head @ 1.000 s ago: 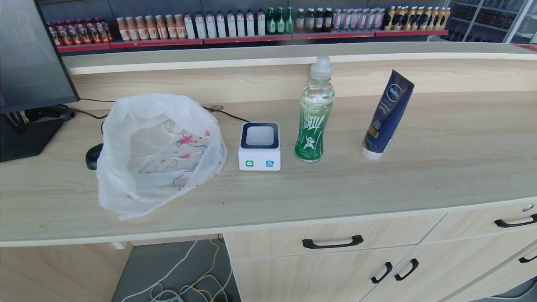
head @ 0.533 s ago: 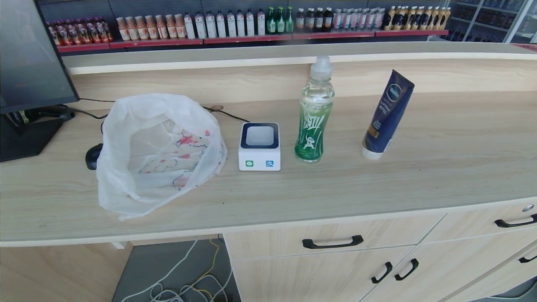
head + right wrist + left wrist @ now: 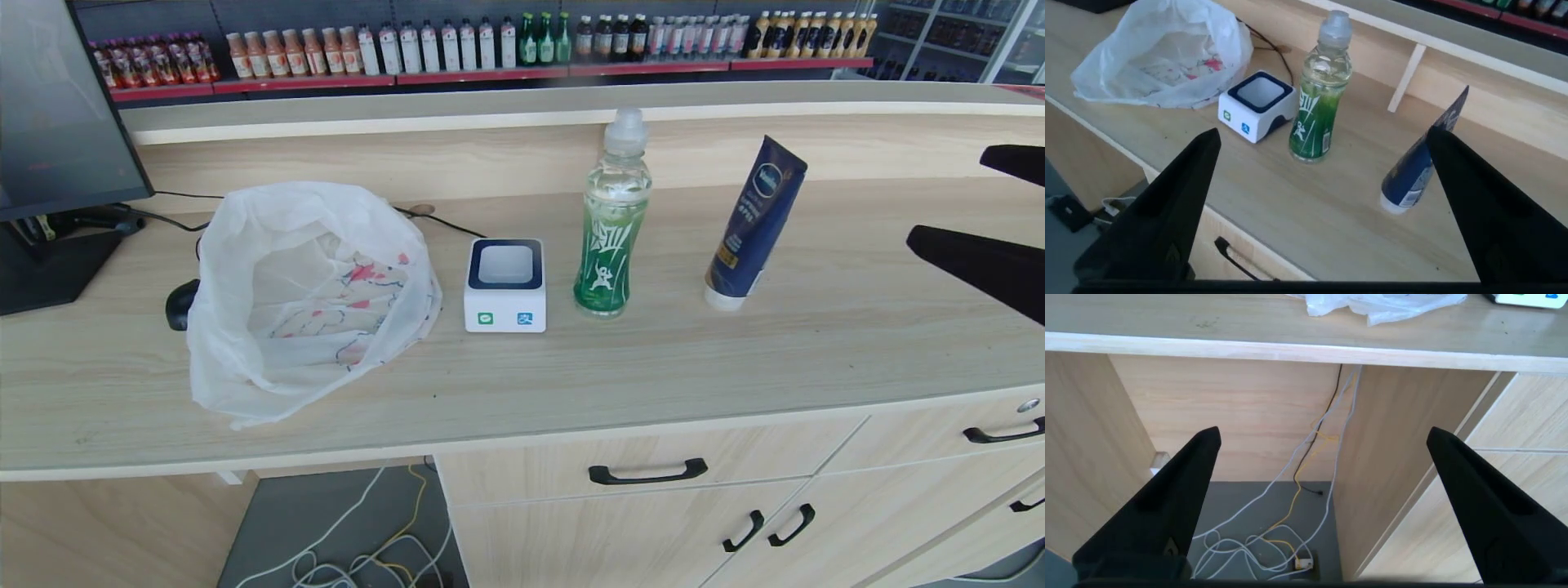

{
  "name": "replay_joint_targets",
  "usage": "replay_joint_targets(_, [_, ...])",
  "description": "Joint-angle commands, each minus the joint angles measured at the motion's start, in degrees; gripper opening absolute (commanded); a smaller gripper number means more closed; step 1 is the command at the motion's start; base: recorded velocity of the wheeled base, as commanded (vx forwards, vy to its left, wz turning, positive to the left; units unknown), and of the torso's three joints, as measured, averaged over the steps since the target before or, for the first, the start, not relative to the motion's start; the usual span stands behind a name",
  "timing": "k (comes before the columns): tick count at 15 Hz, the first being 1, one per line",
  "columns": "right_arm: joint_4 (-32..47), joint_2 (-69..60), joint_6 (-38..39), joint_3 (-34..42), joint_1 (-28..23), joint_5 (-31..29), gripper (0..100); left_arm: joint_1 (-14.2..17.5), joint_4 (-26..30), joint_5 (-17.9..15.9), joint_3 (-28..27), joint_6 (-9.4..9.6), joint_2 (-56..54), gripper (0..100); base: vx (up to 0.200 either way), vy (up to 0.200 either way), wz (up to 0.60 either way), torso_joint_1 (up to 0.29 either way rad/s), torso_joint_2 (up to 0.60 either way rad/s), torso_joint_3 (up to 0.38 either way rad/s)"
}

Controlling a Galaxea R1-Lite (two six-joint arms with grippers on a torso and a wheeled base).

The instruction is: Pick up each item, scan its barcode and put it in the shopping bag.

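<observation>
Entering from the right, the right gripper (image 3: 947, 194), fingers apart, hovers near one tube (image 3: 753, 224), one bottle (image 3: 612, 229), one scanner (image 3: 505, 284) and one shopping bag (image 3: 310, 294) on the surface (image 3: 816, 343); the left gripper (image 3: 1323, 434), fingers apart, hangs below its edge

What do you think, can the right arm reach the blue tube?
Probably yes: the open right tool is near the tube, with bare counter between them. The bottle stands on the tube's other side.
</observation>
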Motion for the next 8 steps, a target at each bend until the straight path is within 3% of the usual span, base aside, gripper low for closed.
replay_joint_targets(1, [-3.8,6.3,0.1,-0.6,6.7,-6.1,100,0.0,0.0,0.0,0.0,-0.04,0.0,100,0.0,0.0,0.0,0.0,0.0,0.0])
replay_joint_targets(8, [-22.4,21.2,3.4,-4.5,13.2,-30.5,100,0.0,0.0,0.0,0.0,-0.04,0.0,100,0.0,0.0,0.0,0.0,0.0,0.0])
